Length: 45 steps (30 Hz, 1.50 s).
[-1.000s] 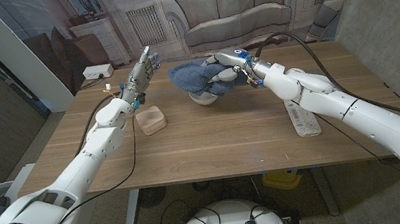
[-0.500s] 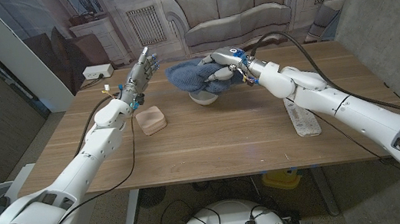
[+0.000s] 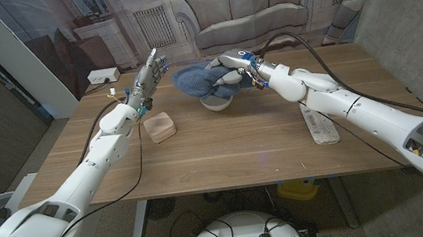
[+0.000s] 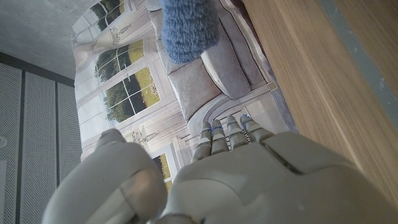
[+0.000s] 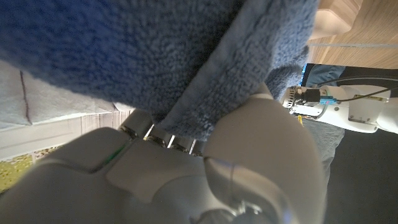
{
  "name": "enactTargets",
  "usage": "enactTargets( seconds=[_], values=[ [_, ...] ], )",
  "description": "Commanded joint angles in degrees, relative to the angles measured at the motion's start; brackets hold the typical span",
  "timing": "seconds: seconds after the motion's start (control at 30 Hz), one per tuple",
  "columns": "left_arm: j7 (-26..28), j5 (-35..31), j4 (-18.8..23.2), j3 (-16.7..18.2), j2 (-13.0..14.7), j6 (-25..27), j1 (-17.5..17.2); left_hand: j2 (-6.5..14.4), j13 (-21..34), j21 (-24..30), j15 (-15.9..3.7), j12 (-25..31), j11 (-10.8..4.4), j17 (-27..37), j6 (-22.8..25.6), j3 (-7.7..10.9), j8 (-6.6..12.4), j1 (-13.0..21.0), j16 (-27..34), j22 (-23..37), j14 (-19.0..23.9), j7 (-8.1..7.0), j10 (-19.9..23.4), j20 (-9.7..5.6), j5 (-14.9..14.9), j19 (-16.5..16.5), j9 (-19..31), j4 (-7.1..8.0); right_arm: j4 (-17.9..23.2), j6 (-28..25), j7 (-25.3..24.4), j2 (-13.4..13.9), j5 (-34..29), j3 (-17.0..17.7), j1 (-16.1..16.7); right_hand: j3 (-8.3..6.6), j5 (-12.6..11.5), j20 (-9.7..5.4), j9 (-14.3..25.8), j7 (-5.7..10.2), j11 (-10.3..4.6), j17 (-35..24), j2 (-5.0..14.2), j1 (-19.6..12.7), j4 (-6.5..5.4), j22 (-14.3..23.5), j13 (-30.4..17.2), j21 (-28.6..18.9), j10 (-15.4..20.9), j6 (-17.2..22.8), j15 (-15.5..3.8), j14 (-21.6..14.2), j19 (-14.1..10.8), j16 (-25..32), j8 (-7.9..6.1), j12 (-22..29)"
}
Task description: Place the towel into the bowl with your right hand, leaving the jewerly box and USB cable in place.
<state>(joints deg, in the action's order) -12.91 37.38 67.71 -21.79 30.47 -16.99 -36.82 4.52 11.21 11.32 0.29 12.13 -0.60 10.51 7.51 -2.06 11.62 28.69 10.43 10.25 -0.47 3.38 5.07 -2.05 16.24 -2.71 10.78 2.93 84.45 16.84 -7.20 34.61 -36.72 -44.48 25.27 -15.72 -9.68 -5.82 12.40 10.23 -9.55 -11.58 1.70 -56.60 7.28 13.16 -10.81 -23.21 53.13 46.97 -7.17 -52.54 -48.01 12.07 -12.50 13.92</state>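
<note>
In the head view my right hand point(image 3: 238, 69) grips the bunched blue towel point(image 3: 197, 80) and holds it just above the white bowl point(image 3: 216, 102) at the table's far middle. The towel hangs over the bowl and hides most of it. In the right wrist view the towel point(image 5: 124, 50) is clamped under the fingers of my right hand point(image 5: 186, 174). The small wooden jewelry box point(image 3: 161, 127) sits left of the bowl. A long white strip, seemingly the USB cable point(image 3: 320, 125), lies at the right. My left hand point(image 3: 148, 78) is raised beside the towel, fingers straight and apart, holding nothing.
The wooden table point(image 3: 232, 152) has bare room in front of the bowl. A small white item point(image 3: 112, 91) lies near the far left corner. In the left wrist view the towel point(image 4: 186, 25) hangs beyond my left hand point(image 4: 249, 180).
My right hand has carried the towel a little to the left, further over the bowl. The left arm, the box and the white strip have stayed put.
</note>
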Motion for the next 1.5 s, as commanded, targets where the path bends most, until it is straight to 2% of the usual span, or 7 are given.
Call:
enactTargets(
  seconds=[0.03, 0.23, 0.7, 1.5],
  values=[
    [0.4, -0.1, 0.4, 0.0, 0.1, 0.3, -0.2, 0.1, 0.0, 0.4, 0.14, -0.2, 0.06, 0.1, 0.5, -0.45, -0.02, 0.2, 0.5, 0.3, 0.4, -0.08, 0.3, 0.31, 0.0, -0.1, 0.2, 0.24, -4.1, 1.2, -0.7, -1.7, -0.8, -2.1, -2.7, -0.1, -0.4, -6.4, 0.2, -0.06, -0.08, -0.1, 6.82, -6.4, -0.11, 0.2, -0.2, -0.6, 0.1, 0.2, -6.19, -0.3, 0.1, 0.0, -0.02, -0.3],
    [0.3, -0.1, -0.1, -0.1, -0.2, 0.3, 0.2, 0.1, 0.0, 0.4, 0.13, -0.2, 0.09, 0.1, 0.6, -0.49, 0.02, 0.2, 0.4, 0.3, 0.3, -0.04, 0.3, 0.33, 0.0, -0.1, 0.2, 0.24, -6.3, 1.8, -1.8, -2.5, -0.5, -2.8, -3.5, -0.11, -0.4, -6.41, 0.2, 0.07, -0.07, -0.1, 6.87, -6.4, -0.09, 0.2, -0.2, -0.6, 0.2, 0.4, -6.25, -0.3, 0.2, 0.0, -0.03, -0.4],
    [-0.4, -0.2, -2.1, -0.5, -1.2, -0.4, 1.2, 0.2, 0.0, 0.4, 0.14, -0.2, 0.06, 0.1, 0.4, -0.61, -0.04, 0.2, 0.4, 0.3, 0.3, -0.04, 0.3, 0.33, 0.0, -0.1, 0.2, 0.23, -7.1, -0.4, -1.5, -2.4, -0.9, -3.8, -4.0, -0.15, -0.5, -6.39, 0.2, 0.12, -0.11, -0.1, 6.96, -6.6, 0.0, 0.2, -0.2, -0.8, 0.4, 0.5, -6.29, -0.5, 0.2, 0.0, -0.01, -0.4],
    [1.1, 0.0, -0.9, 0.0, -1.1, -0.1, 0.2, 0.2, 0.0, 0.5, 0.18, -0.2, 0.26, 0.1, 0.2, -0.76, -0.11, 0.3, 0.5, 0.3, 0.4, -0.1, 0.3, 0.31, -0.1, -0.1, 0.2, 0.25, -11.7, -0.6, -2.4, -3.9, -0.7, -6.2, -5.6, 0.05, -0.4, -6.34, 0.2, 0.03, -0.29, -0.1, 6.81, -6.3, -0.14, 0.1, -0.3, -0.9, 0.2, 0.4, -6.17, -0.2, 0.7, -0.1, 0.18, -0.7]
  ],
)
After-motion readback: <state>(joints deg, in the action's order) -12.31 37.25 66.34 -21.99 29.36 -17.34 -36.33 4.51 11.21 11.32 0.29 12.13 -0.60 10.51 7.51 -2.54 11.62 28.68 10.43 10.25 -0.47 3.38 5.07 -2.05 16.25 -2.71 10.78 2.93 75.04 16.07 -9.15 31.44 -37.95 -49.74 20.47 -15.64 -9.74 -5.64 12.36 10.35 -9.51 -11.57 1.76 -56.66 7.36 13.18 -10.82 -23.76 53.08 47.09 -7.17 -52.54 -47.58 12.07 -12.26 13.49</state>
